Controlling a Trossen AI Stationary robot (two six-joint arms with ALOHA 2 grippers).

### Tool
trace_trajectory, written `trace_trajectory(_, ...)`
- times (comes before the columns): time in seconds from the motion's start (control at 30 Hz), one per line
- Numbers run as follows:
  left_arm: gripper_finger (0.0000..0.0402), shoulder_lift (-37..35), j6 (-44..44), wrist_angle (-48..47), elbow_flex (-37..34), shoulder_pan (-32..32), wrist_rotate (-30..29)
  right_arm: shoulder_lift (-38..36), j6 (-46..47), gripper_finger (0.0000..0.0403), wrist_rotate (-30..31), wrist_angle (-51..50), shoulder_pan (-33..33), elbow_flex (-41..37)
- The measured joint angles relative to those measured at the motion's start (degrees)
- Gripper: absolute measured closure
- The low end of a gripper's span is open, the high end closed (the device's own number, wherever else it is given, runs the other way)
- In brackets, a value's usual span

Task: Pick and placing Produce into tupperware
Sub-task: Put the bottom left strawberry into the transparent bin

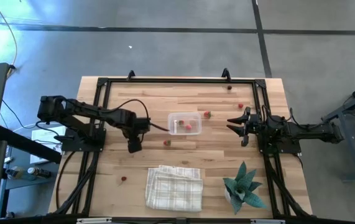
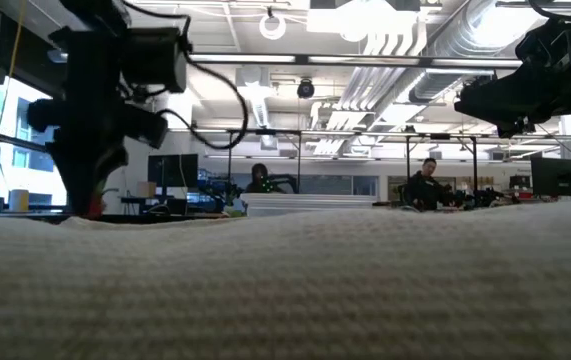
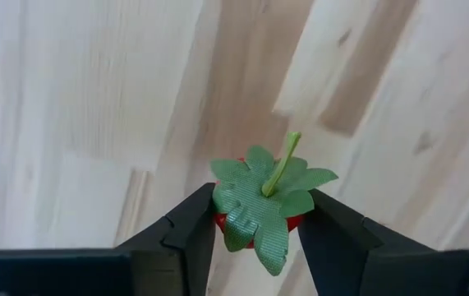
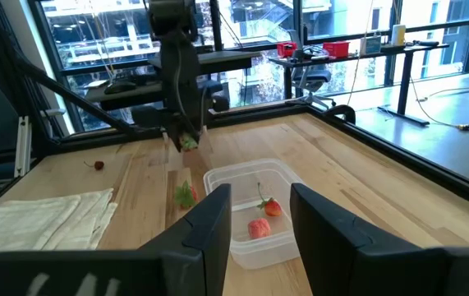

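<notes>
My left gripper (image 1: 133, 147) points down over the left half of the table, shut on a red strawberry with a green leaf cap (image 3: 263, 201). The right wrist view shows this gripper (image 4: 186, 141) a little above the wood. The clear tupperware (image 1: 184, 123) stands at the table's middle on its base with two red pieces (image 4: 260, 218) inside. Loose produce lies around it: one piece (image 1: 167, 142) near the tupperware, others (image 1: 207, 114) (image 1: 240, 106) toward the right, and one (image 1: 124, 178) near the front left. My right gripper (image 1: 239, 124) waits open at the right, level. My left gripper pinches the strawberry's red body (image 3: 218, 220) between its two fingers, just under the leaf cap. The fingers (image 3: 186, 234) come from above, pointing down. The strawberry sits upright with its stem up and hangs clear of the table.
A white checked folded cloth (image 1: 175, 186) lies at the front middle and fills the low view's foreground (image 2: 285, 290). A small green plant (image 1: 242, 186) stands at the front right. A black frame (image 1: 102, 112) runs around the work area. Bare wood lies between my left gripper and the tupperware.
</notes>
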Motion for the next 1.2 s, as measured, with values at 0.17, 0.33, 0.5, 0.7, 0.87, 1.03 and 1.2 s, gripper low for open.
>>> trace_trajectory(0.17,0.0257,0.0,0.4,-1.9,6.3,0.0,-0.2,0.0,0.0,0.0286,0.0,0.0,0.0,0.0)
trace_trajectory(0.33,0.0255,0.0,0.5,-2.3,14.9,0.0,-0.7,0.0,0.0,0.0286,0.0,0.0,0.0,0.0)
trace_trajectory(0.5,0.0256,0.0,0.0,-0.5,24.9,0.0,-3.1,0.0,0.0,0.0286,0.0,0.0,0.0,0.0)
trace_trajectory(0.7,0.0253,0.1,-0.2,7.2,34.1,0.0,-5.7,0.0,0.0,0.0286,0.0,0.0,0.0,0.0)
trace_trajectory(0.87,0.0253,3.3,0.5,10.3,40.4,0.8,-6.7,0.0,0.0,0.0286,0.0,0.0,0.0,0.0)
trace_trajectory(1.03,0.0252,10.4,2.0,5.7,45.6,2.6,-4.2,0.1,0.0,0.0286,0.0,0.0,0.0,0.0)
trace_trajectory(1.2,0.0252,19.1,6.8,0.7,49.2,4.0,-2.6,0.0,0.0,0.0286,0.0,0.0,0.0,0.0)
